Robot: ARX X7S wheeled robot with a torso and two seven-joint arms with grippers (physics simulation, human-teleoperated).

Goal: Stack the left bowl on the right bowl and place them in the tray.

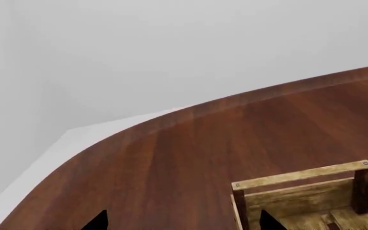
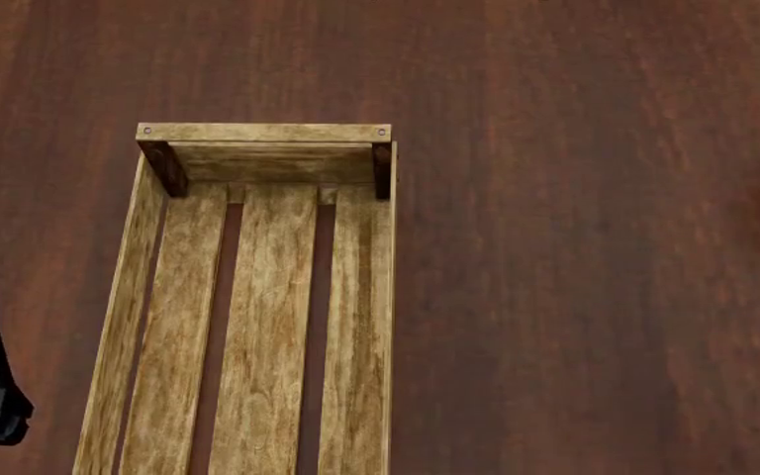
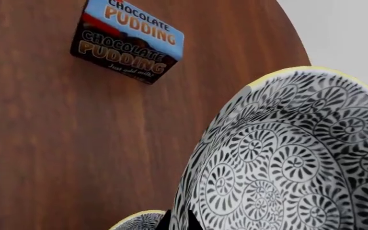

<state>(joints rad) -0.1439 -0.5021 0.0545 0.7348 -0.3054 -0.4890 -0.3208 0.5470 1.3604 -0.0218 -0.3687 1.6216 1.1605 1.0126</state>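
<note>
Pale weathered wood: the tray (image 2: 258, 317) is seen unfilled on the dark table (image 2: 592, 247).

A patterned bowl (image 3: 299, 163) is pinched at its rim by the right gripper (image 3: 178, 221); the left gripper (image 1: 182, 221) is spread. Were the rim pinch to slip, the bowl could be dropped short of the tray.

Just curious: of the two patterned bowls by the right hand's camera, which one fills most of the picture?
The large black-and-white swirl-patterned bowl with yellow rim; the other bowl only peeks in beneath it.
</note>
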